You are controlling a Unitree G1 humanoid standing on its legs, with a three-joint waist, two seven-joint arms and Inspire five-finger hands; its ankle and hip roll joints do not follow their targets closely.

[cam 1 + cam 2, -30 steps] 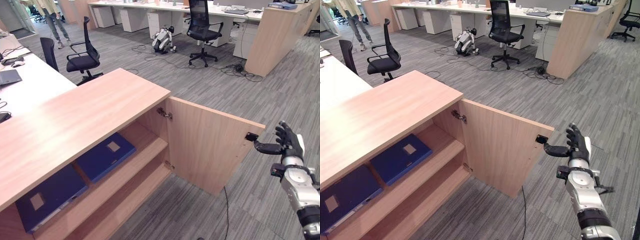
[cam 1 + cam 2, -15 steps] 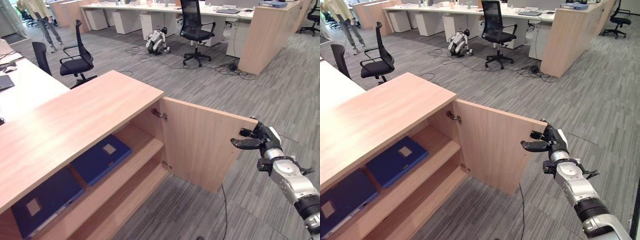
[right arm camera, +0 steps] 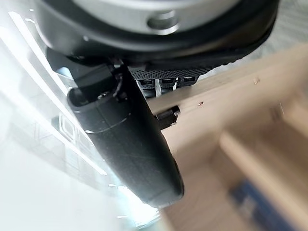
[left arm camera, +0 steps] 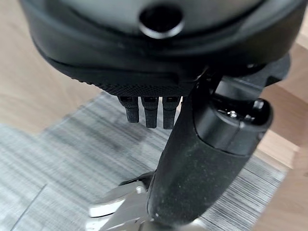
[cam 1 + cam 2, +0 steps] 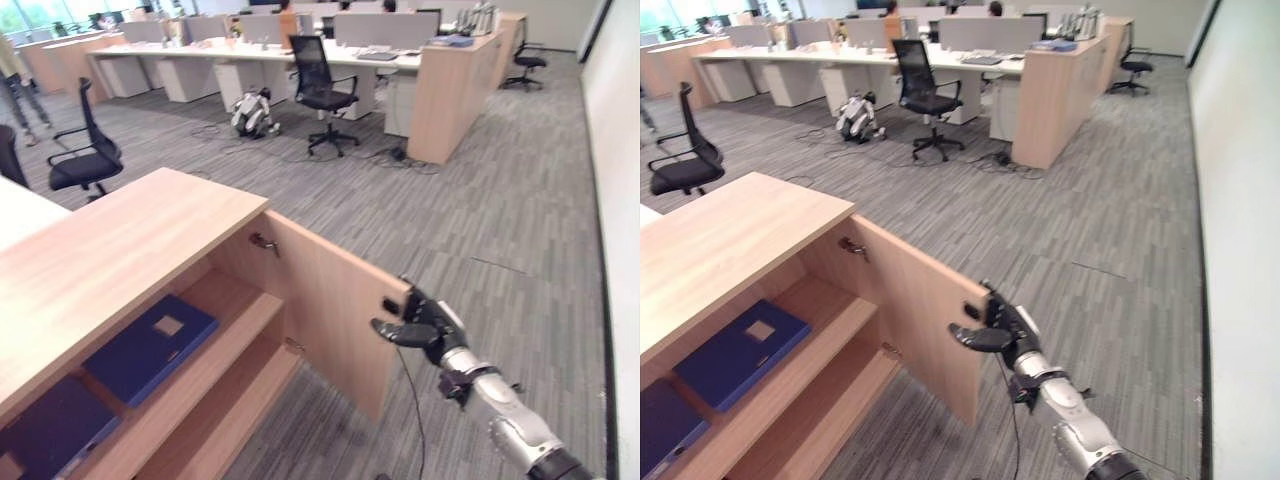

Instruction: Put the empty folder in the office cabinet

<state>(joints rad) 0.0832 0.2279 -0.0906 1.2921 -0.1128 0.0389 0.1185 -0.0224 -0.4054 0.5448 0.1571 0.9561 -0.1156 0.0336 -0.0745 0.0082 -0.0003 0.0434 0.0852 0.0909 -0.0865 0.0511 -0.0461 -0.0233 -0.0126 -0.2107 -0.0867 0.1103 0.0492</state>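
Observation:
The wooden office cabinet (image 5: 120,250) stands at the left with its door (image 5: 330,300) swung open. Two dark blue folders lie flat on its upper shelf: one (image 5: 150,345) near the hinge side, the other (image 5: 50,430) further left. My right hand (image 5: 430,325) is at the door's free edge by the small black latch (image 5: 391,306), open. Its thumb (image 3: 130,139) reaches across the door's inner face and its fingers lie behind the edge. My left hand (image 4: 202,159) hangs open over grey carpet beside pale wood and holds nothing.
Grey carpet spreads to the right of the door. Black office chairs (image 5: 315,90) (image 5: 85,160), a small legged robot (image 5: 250,112) on the floor, desks and a wooden partition (image 5: 450,95) stand at the back. A white wall (image 5: 620,200) runs along the right.
The camera has swung to the right. My right hand, first close by the door's free edge with fingers up, has turned and brought its fingers behind that edge.

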